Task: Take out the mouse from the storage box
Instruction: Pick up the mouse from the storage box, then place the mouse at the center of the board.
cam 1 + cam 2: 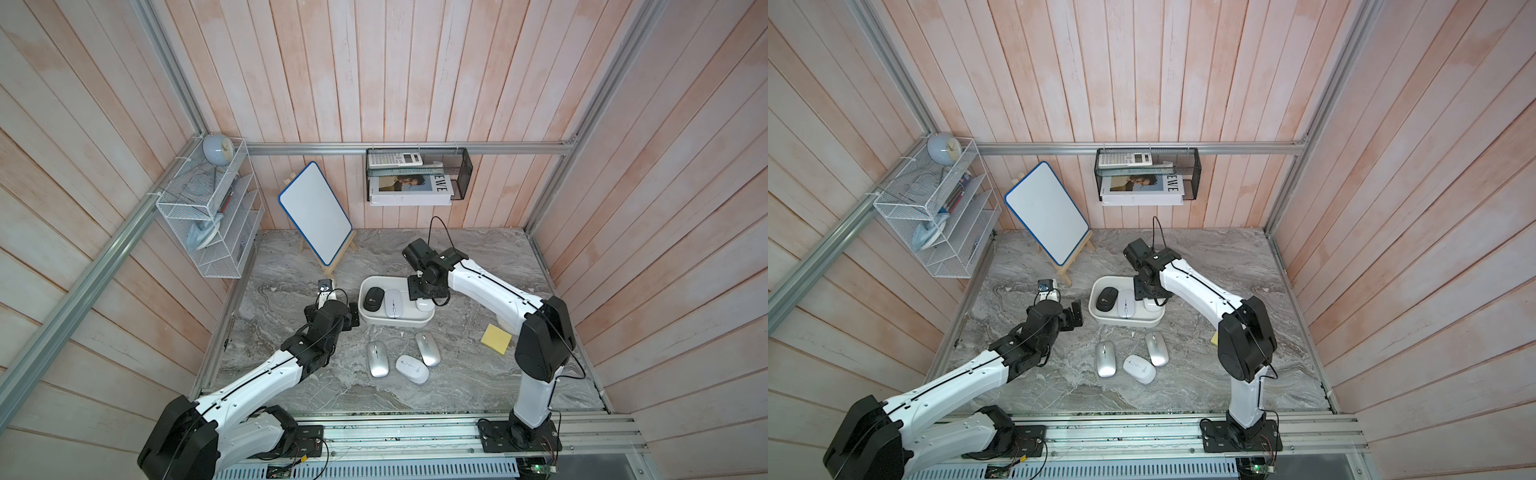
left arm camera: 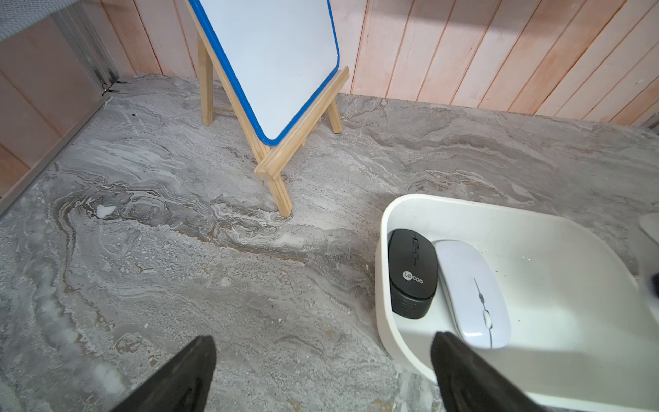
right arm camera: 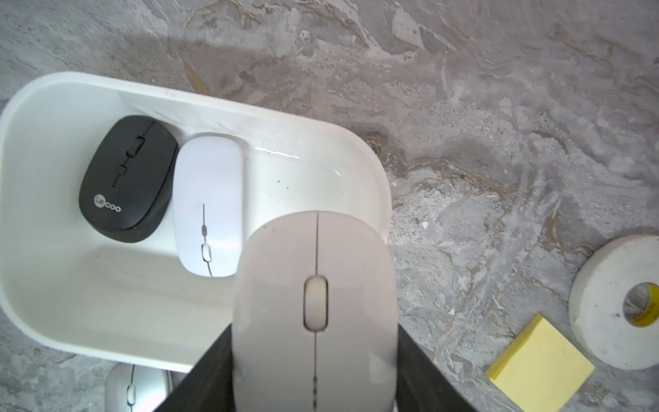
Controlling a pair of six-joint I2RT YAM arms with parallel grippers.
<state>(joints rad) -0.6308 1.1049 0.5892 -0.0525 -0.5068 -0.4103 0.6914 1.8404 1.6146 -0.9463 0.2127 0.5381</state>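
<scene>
The right hand (image 3: 313, 326) pinches a cream mouse (image 3: 315, 249), a smooth domed plastic shell with a scroll wheel, one black finger pressed against each long flank. The mouse hangs over the end wall of the white plastic storage box (image 3: 32, 117), a rounded, low-walled tub on the grey marbled bench (image 3: 499, 107). How far it clears the rim I cannot tell. Beyond the fingertips, inside the box, a black oval mouse (image 3: 128, 178) and a flat white mouse (image 3: 208, 203) lie side by side.

The held mouse is probably light and stiff, but its glossy, curved shell could slip. The flanks at the widest part look like the sound hold, with a moderate squeeze.

Only the right wrist view shows the pinch. In both top views the wrist covers it, leaving just a sliver of the mouse (image 1: 424, 305). The top views show a silver mouse (image 1: 377, 358), a second silver mouse (image 1: 428, 348) and a white patterned mouse (image 1: 412, 368) on the bench, back toward the arm's base from the hand. The left wrist view shows the left hand (image 2: 322, 337) spread wide and holding nothing, with the box's far end wall just beside it.
</scene>
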